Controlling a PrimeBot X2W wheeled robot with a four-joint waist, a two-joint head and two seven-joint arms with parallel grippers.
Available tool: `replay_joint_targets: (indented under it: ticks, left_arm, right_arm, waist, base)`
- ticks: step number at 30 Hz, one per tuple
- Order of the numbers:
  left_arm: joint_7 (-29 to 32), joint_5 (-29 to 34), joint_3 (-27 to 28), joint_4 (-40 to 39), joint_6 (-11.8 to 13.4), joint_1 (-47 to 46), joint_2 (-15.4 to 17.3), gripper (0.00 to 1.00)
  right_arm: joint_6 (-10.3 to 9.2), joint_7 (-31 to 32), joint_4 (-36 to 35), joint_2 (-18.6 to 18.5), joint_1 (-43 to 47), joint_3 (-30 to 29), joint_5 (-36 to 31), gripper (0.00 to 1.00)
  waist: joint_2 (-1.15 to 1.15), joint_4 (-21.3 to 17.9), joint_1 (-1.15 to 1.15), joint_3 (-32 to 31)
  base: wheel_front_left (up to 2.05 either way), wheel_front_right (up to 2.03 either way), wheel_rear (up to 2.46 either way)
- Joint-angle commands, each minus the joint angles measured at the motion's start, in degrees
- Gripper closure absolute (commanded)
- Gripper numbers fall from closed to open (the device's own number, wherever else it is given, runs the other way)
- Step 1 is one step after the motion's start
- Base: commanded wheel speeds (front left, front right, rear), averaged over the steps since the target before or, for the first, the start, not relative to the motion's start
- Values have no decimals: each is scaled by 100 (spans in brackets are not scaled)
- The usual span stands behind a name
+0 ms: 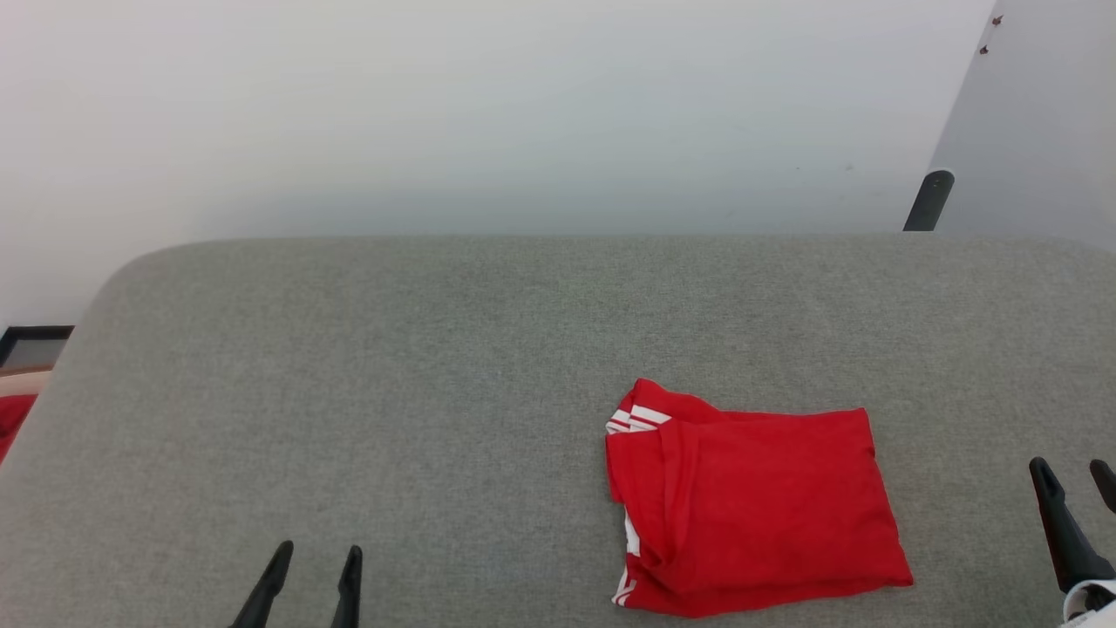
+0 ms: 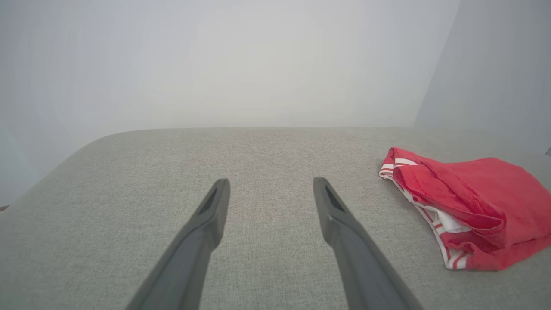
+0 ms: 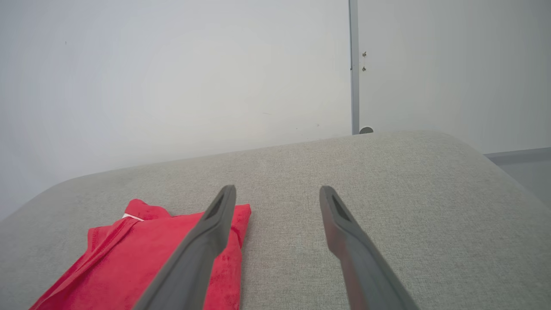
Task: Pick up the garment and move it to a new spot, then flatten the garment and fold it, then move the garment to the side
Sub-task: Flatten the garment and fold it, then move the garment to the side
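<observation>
The garment (image 1: pixel 754 501) is a red shirt folded into a compact rectangle on the grey padded surface (image 1: pixel 436 392), right of centre, with white-and-red striped trim peeking out along its left edge. The left wrist view shows the garment (image 2: pixel 469 206) at the right, its layered folded edge facing the camera. My left gripper (image 1: pixel 318 567) stands open near the front left, well clear of the shirt; its open fingers frame bare cloth (image 2: pixel 271 189). My right gripper (image 1: pixel 1072 475) is open at the far right, beside the shirt's right edge. From the right wrist, the garment (image 3: pixel 129 258) lies at lower left, partly behind one finger (image 3: pixel 215 224).
The grey surface ends in a rounded far edge against a pale wall (image 1: pixel 523 113). A dark post (image 1: pixel 928 201) rises behind the far right corner. A red item (image 1: pixel 13 419) and a dark frame (image 1: pixel 30 344) lie off the left edge.
</observation>
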Motion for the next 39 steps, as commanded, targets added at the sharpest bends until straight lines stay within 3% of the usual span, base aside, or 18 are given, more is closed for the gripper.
replay_joint_targets:
  ticks: [1,12,21,26,39]
  left_arm:
    - [7,57,25,-90,24,87,-19,0]
    - [7,153,64,-233,24,124,-120,0]
    - [7,159,49,-239,11,34,-175,0]
    - [7,181,-36,-191,1,-153,-192,0]
    - [7,123,-271,-31,-21,-1028,-165,0]
  right_arm:
    - [-1,62,-125,60,142,-154,-81,0]
    - [-1,506,-638,440,441,-668,-365,0]
    - [-1,1201,-981,481,19,-403,-436,0]
    - [-1,2268,-955,258,-559,-75,-424,0]
    - [0,6213,103,-12,-1858,77,-64,0]
  waist:
    - [0,15,0,-7]
    - [0,54,0,-20]
    - [0,96,0,29]
    - [0,208,0,148]
    - [0,623,0,972]
  base:
    - [0,0,0]
    - [0,0,0]
    - [0,0,0]
    - [0,0,0]
    - [0,0,0]
